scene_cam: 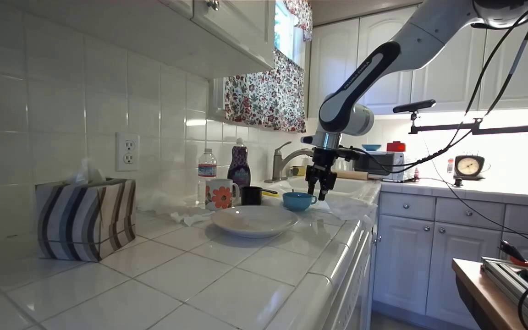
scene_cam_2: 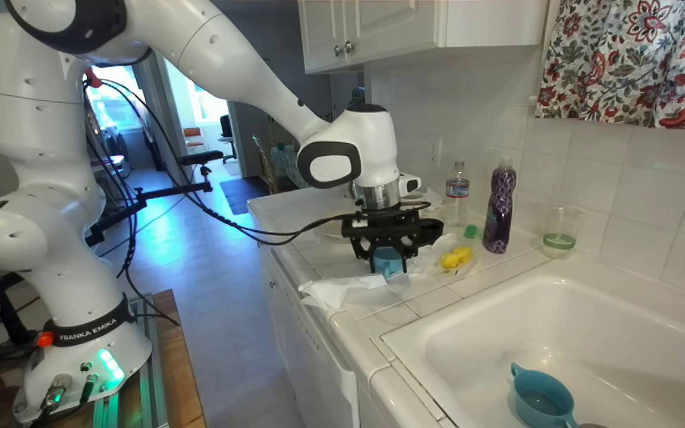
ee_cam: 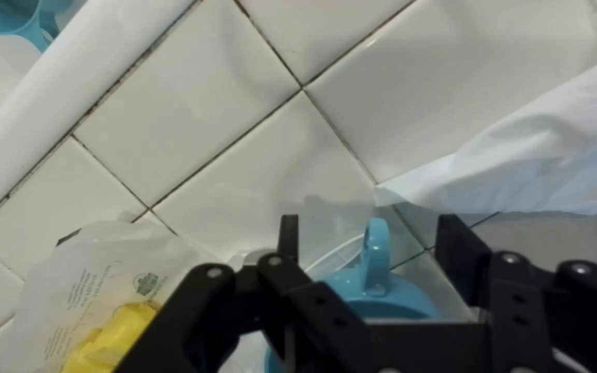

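Note:
A blue cup stands on the white tiled counter, its handle pointing up the wrist view between my two fingers. My gripper is open, pointing down over that handle, with a visible gap on either side of it. In an exterior view the gripper straddles the cup from above, and the fingertips reach about the cup's height. Much of the cup's bowl is hidden behind the gripper in the wrist view. The fingers do not appear to touch the handle.
A second blue cup lies in the sink. Around the gripper are a white plate, a flowered mug, a black cup, a soap bottle, a yellow item and crumpled white plastic by the counter edge.

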Tool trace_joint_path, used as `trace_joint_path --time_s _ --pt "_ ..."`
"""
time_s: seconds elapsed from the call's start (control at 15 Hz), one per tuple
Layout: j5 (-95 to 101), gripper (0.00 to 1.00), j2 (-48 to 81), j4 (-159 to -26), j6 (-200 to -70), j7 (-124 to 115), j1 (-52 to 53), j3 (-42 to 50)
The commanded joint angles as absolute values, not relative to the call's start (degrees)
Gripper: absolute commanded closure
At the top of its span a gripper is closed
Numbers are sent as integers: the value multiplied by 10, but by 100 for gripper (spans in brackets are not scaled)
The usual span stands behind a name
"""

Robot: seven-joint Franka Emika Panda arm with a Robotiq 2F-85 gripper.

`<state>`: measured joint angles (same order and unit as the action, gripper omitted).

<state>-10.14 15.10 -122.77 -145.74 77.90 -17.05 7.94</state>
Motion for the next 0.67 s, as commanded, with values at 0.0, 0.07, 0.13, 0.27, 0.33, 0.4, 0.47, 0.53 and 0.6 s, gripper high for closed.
trace_joint_path --time_s 0.0,0.07,0.13,0.27,0.33,0.4,0.47,0.53,0.6 --pt "-107 35 161 -1214 -1455 764 -176 71" --pt "-108 36 162 -1213 -1455 763 -176 70" --pt "-107 35 163 -1211 -1455 760 -175 69" --pt "-107 36 164 -1207 -1455 758 -173 65" --pt "-107 35 165 -1205 -1454 757 -173 63" --pt "-106 37 166 -1203 -1454 754 -172 61" --pt "-105 37 167 -1201 -1454 753 -171 60" --pt "-104 40 168 -1201 -1454 750 -171 59" --pt "-103 42 169 -1200 -1454 748 -171 57"
